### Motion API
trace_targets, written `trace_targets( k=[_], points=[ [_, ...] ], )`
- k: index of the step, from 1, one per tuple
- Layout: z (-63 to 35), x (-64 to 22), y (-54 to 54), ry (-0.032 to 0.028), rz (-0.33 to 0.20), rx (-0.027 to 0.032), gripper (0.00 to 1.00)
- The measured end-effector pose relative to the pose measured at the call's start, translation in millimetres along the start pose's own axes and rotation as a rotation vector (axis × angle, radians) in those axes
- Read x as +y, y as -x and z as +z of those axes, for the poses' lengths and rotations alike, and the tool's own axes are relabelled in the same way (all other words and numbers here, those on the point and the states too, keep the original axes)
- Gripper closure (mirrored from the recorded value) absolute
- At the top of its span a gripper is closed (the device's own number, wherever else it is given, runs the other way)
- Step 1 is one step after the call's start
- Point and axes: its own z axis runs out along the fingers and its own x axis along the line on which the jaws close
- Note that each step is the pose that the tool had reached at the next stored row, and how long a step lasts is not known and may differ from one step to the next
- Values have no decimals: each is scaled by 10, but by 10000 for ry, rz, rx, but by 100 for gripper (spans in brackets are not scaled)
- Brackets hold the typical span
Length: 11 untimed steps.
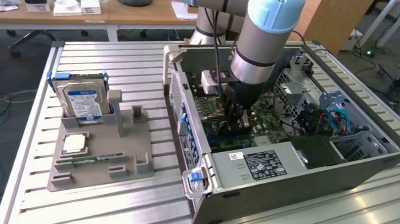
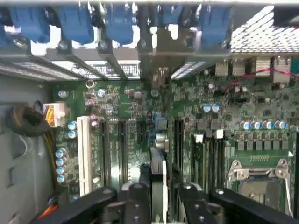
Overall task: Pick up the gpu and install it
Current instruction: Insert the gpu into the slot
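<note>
In the wrist view the gripper [image 2: 159, 198] hangs over the motherboard [image 2: 140, 140], and its two dark fingers [image 2: 135, 200] are clamped on the gpu [image 2: 159, 177], which is seen edge-on as a thin upright card between them. The card runs away from the camera toward the slot openings in the case's rear wall, its far end reaching a silver bracket [image 2: 161, 77] standing there. It sits in line with the black expansion slots [image 2: 178, 140], beside a white slot [image 2: 84, 154]. Blue clips [image 2: 119, 23] line the rear wall above the brackets. An empty processor socket [image 2: 259, 179] with its metal frame lies off to one side, and a bundle of yellow and black wires [image 2: 28, 123] off to the other.

In the exterior view, the nearest corner of the slatted table [image 1: 114, 209] is bare. On it lies the open computer case [image 1: 285, 171] on its side, a labelled power supply [image 1: 265, 163] at its near end. The arm [image 1: 263, 44] reaches down into the middle of the case, gripper [image 1: 237, 121] low over the board; the card there is hidden by the fingers. Toward the exterior view's left, a grey holder tray [image 1: 117, 154] carries a processor chip [image 1: 75, 143], a narrow green memory stick [image 1: 93, 159] and, at its far end, an upright hard drive [image 1: 82, 102]. Beyond the table stands a wooden desk [image 1: 89, 11] with small boxes.
</note>
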Motion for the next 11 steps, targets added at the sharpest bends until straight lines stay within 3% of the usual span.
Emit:
trace_targets(
  k=[3,11],
  points=[
    [-9,-2,-2,8,-5,19,61],
    [-41,-2,-1,9,-4,22,61]
  ],
)
